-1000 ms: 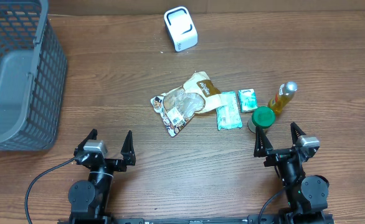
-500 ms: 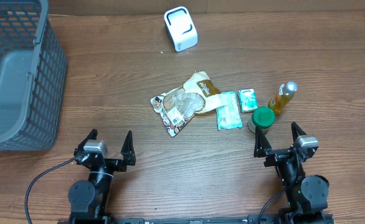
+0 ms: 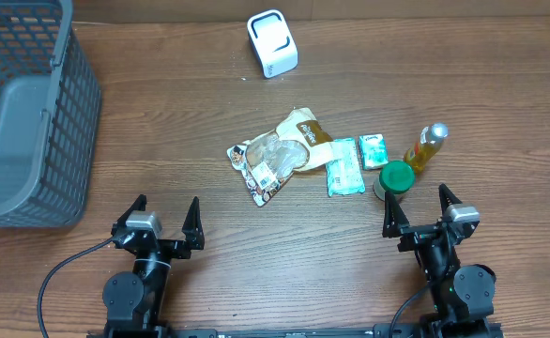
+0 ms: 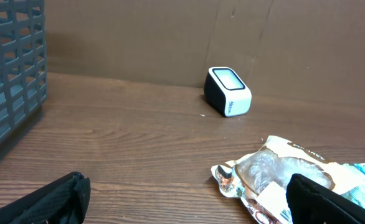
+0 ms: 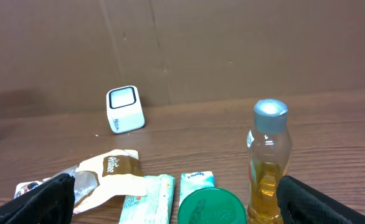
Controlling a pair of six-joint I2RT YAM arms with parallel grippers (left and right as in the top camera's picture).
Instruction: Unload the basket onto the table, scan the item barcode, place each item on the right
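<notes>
Landmark: a white cube-shaped barcode scanner with a dark window point(image 3: 273, 42) point(image 4: 228, 92) point(image 5: 124, 109) stands alone at the far side of the brown wooden table point(image 3: 162, 113).
Snack packet: a crumpled clear-and-tan plastic snack packet point(image 3: 277, 155) point(image 4: 282, 177) lies flat on the robot's side of the scanner, well apart from it and almost straight in front of it.
Wipes pack: a flat teal wipes pack point(image 3: 343, 166) point(image 5: 146, 199) lies nearer the robot than the scanner and to its right, touching the snack packet's edge.
Carton: a small green-and-white carton point(image 3: 374, 149) point(image 5: 197, 180) lies just beside the wipes pack, on the side away from the scanner.
Jar: a round jar with a green lid point(image 3: 396, 177) point(image 5: 210, 205) stands upright, further right of the scanner, near the carton.
Bottle: a yellow oil bottle with a silver cap point(image 3: 425, 145) point(image 5: 268, 162) stands upright. It is the item furthest to the scanner's right.
Basket: a grey plastic mesh basket point(image 3: 22, 113) point(image 4: 11, 68) sits far to the scanner's left.
Left gripper point(image 3: 168, 201): the jaws are spread wide and hold nothing. It is at the near edge, left of the scanner and well apart from it.
Right gripper point(image 3: 414, 199): the jaws are spread wide and empty. It is at the near edge, right of the scanner, with the jar just beyond its fingers.
</notes>
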